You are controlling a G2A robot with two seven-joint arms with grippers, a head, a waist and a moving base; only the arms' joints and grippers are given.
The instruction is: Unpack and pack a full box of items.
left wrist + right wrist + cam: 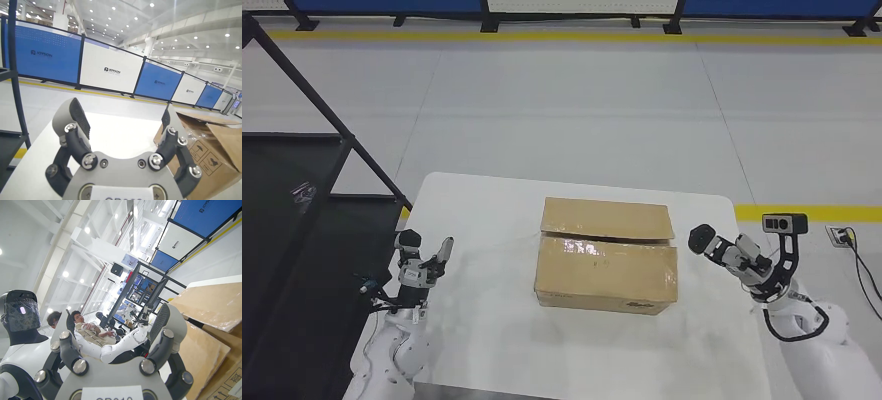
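Both empty and spread wide, the left gripper (429,250) hangs over the left edge of the table (472,210) and the right gripper (720,244) just off its right edge. The cardboard box (607,270) sits mid-table with its flaps (605,218) ajar. Unpacking seems not yet begun, so next a flap needs folding back.

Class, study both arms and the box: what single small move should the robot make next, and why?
Probably ease the right gripper toward the cardboard box and its top flaps. Both it and the left gripper are open, empty and apart from the box, whose flaps sit ajar, with clear plastic showing in the gap.
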